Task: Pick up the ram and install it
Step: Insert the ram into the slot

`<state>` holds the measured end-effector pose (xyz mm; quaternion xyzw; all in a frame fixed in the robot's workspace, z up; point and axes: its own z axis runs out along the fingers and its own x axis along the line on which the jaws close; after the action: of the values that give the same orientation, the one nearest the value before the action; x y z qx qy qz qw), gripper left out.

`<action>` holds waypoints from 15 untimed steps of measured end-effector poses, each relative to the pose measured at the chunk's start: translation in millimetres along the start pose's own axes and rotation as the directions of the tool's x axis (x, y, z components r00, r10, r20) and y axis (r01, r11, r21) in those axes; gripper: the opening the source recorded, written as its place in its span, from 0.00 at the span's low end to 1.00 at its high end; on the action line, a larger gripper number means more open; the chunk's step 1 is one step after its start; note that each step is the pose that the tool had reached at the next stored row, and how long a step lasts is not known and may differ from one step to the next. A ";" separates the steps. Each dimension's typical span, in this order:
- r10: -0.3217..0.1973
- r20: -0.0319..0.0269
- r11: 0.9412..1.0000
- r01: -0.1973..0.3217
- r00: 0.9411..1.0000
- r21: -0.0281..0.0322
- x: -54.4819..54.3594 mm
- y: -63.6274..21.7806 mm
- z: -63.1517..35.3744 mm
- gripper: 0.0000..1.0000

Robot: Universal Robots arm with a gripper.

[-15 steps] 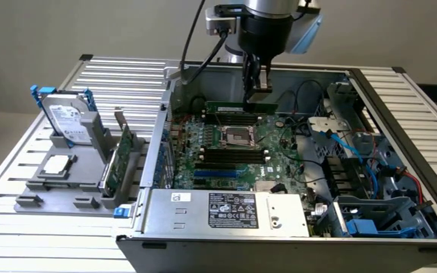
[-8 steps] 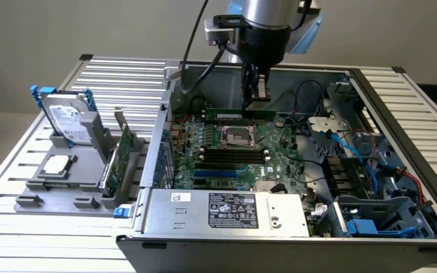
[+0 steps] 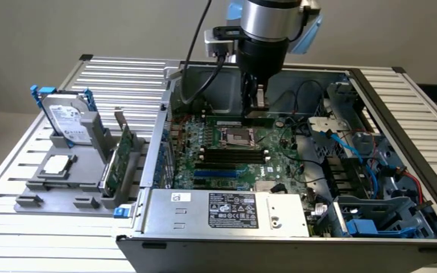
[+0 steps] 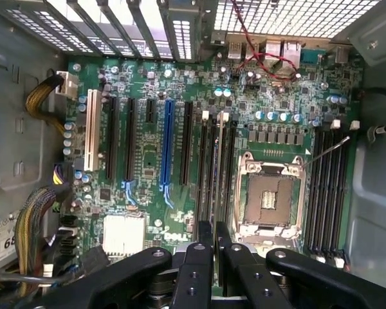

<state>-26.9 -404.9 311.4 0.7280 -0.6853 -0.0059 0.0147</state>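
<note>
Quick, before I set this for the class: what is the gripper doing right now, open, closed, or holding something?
Gripper: closed on the ram, over the motherboard.

The exterior view's edge cuts off the arm (image 3: 268,23), and the fingers (image 3: 258,101) hide part of the ram (image 3: 230,120).

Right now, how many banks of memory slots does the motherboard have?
2. One bank lies on one side of the CPU socket; the other bank lies opposite, beneath the hand holding the ram. No others visible.
</note>
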 end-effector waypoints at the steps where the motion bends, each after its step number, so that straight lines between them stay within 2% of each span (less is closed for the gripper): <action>1: 0.000 0.000 1.000 0.000 1.000 0.000 0.1 0.0 1.8 0.14; 15: 0.000 0.000 1.000 0.000 1.000 0.000 1.6 -0.7 27.3 0.14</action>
<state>-26.9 -406.8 284.1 0.7281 -0.6853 -0.0059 0.0147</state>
